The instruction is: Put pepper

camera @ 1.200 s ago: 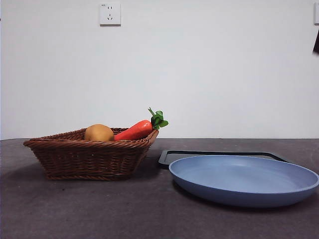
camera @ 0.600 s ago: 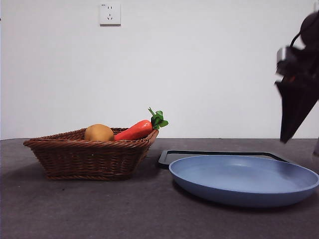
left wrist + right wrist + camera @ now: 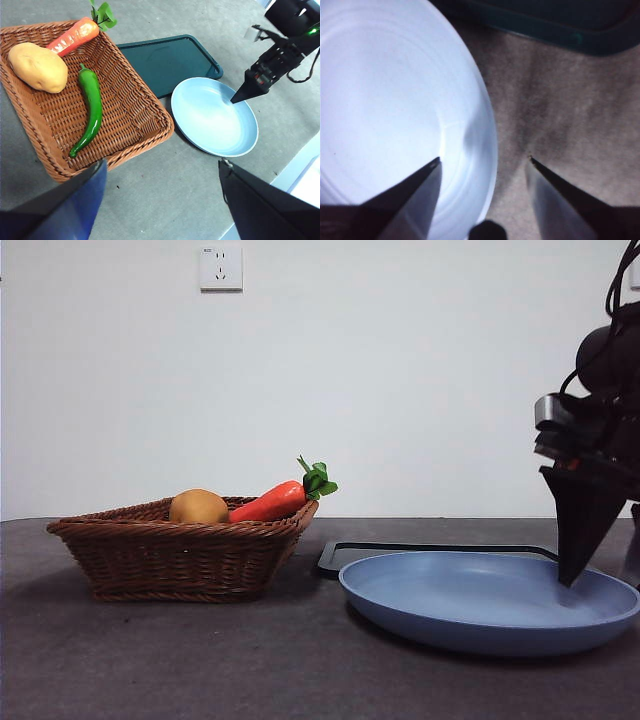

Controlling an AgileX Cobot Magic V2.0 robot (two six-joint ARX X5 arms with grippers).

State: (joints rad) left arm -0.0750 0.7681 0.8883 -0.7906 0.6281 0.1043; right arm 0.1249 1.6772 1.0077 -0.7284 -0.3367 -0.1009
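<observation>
A dark grey, slightly mottled tabletop (image 3: 250,670) fills the foreground, running back to a plain white wall (image 3: 420,370) that carries a white socket plate (image 3: 221,267); no writing on it can be read.

The right end effector (image 3: 484,160) hangs low at the rim of the blue plate (image 3: 480,600), its jaws spread wide and straddling the rim: one tip over the plate's inner slope, the other over bare tabletop just outside. It holds nothing; whether a tip touches the plate cannot be told. In the front view it shows as a dark wedge (image 3: 580,530) pointing down at the plate's edge. Just beyond it lies a dark green tray (image 3: 167,62), partly under the plate.

The left end effector (image 3: 162,175) hovers high above the tabletop, jaws wide apart and empty. Ahead of it sits a brown wicker basket (image 3: 135,120). The pepper (image 3: 90,107) lies flat on the basket's floor, well apart from both end effectors. Just beside the pepper rests a yellow-brown potato (image 3: 37,67), and past that an orange carrot (image 3: 75,36) leans on the far rim, leafy top out over the edge.
</observation>
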